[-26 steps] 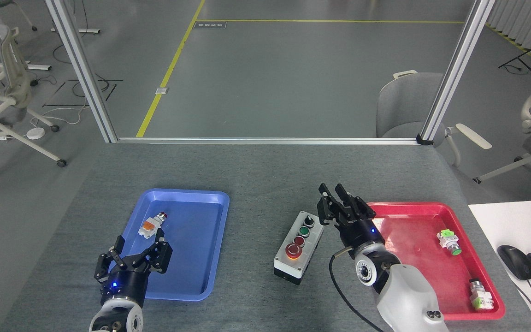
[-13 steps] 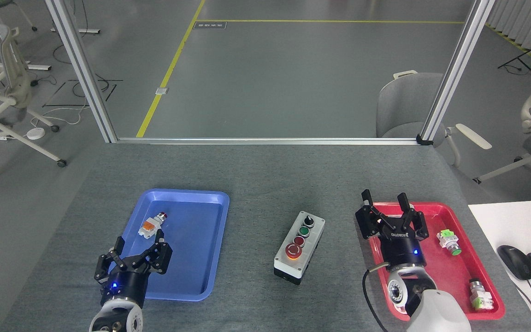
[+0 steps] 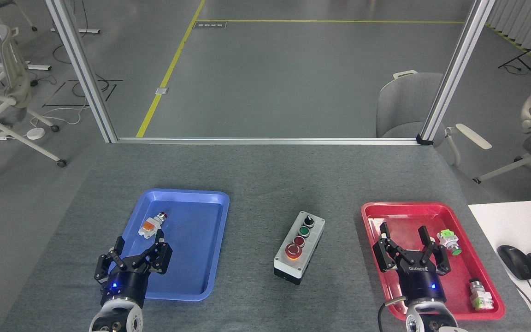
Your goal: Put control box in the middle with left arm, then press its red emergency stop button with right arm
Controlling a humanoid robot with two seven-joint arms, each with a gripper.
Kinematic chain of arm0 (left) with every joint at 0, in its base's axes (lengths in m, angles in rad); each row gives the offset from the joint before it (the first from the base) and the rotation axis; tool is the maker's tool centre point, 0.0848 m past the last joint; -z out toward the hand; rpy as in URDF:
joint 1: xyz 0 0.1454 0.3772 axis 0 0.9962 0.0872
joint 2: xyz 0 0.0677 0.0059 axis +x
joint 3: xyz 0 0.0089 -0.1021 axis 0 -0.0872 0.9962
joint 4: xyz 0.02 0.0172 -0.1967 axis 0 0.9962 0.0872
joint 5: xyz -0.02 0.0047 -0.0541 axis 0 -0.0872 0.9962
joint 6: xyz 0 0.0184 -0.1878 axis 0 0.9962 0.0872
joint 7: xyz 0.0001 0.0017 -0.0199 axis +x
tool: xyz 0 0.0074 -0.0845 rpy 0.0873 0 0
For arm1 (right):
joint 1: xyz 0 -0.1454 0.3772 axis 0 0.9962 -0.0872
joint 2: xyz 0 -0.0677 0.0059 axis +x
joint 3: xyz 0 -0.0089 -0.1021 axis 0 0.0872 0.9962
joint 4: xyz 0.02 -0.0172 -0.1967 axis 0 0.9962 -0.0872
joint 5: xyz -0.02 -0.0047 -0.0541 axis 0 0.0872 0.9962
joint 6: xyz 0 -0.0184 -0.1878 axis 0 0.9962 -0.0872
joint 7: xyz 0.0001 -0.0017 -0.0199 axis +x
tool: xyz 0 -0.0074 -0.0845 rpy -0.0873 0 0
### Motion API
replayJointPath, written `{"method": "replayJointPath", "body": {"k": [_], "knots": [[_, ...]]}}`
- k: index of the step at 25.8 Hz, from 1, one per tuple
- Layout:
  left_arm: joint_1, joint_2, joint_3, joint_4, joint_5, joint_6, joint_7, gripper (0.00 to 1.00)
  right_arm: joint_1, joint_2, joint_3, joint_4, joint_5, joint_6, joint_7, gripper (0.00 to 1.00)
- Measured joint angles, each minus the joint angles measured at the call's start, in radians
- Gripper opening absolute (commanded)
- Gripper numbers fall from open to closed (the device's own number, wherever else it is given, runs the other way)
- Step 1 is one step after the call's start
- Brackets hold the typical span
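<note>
The control box [image 3: 299, 245], white with a black base, lies on the grey table between the two trays. Its red emergency stop button [image 3: 293, 250] is at the near end, with an orange glow below it; a red, a green and a black control sit beyond. My left gripper [image 3: 138, 247] stands open over the near left corner of the blue tray, holding nothing. My right gripper [image 3: 404, 236], lettered in white, stands open over the red tray, well right of the box and empty.
The blue tray [image 3: 201, 230] holds a small orange-and-white push button [image 3: 151, 225]. The red tray [image 3: 376, 212] holds a green button [image 3: 448, 242] and another switch part [image 3: 479, 295]. A white desk with a mouse [image 3: 515, 261] and keyboard is at the right edge.
My right arm has drawn back from beside the control box, rightward and toward me, to above the red tray, its fingers staying open. The left arm and box have not moved.
</note>
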Motion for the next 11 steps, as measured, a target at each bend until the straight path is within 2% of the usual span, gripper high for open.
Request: {"method": "replayJointPath", "body": {"k": [6,11], "knots": [[0.0,0.0,0.0,0.0,0.0,0.0,0.0,0.99,0.002,0.005,-0.004,-0.004,0.005,-0.002,0.088,0.99],[0.0,0.0,0.0,0.0,0.0,0.0,0.0,0.99,-0.002,0.007,-0.005,-0.005,0.005,-0.002,0.102,0.99]]}}
